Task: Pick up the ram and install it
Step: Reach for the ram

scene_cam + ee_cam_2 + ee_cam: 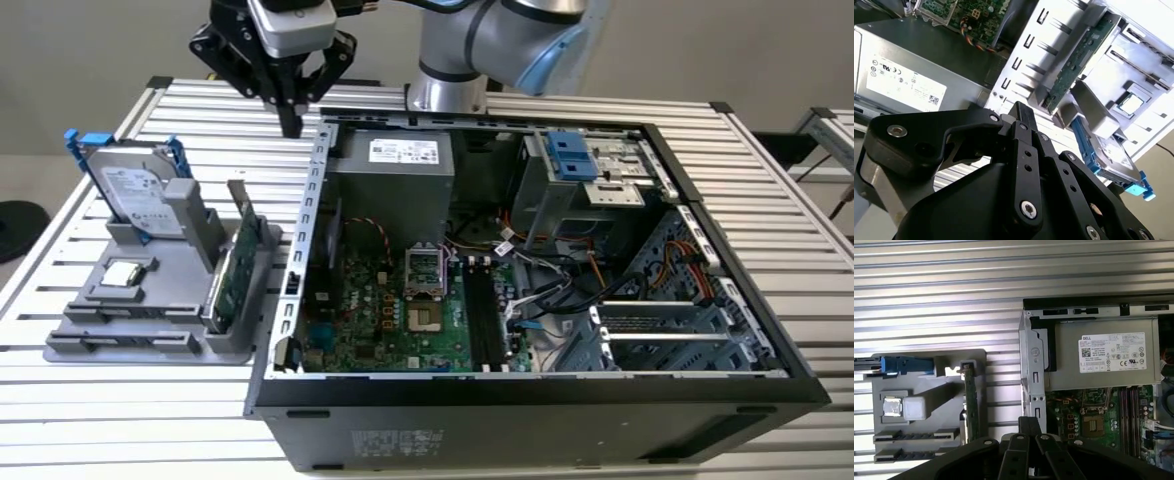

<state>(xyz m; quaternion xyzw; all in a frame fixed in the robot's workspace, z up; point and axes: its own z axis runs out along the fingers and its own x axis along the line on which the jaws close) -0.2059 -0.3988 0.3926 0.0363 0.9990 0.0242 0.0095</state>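
Hovering shut and empty, the pincer [291,122] hangs above bare table [174,110] beside the case rim [318,170].

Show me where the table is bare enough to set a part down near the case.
The table is bare behind the gray holder and the computer case, and along the case's side at the exterior view's right. Crowded: the narrow strip between holder and case, near the shut gripper, and the cabled case interior.
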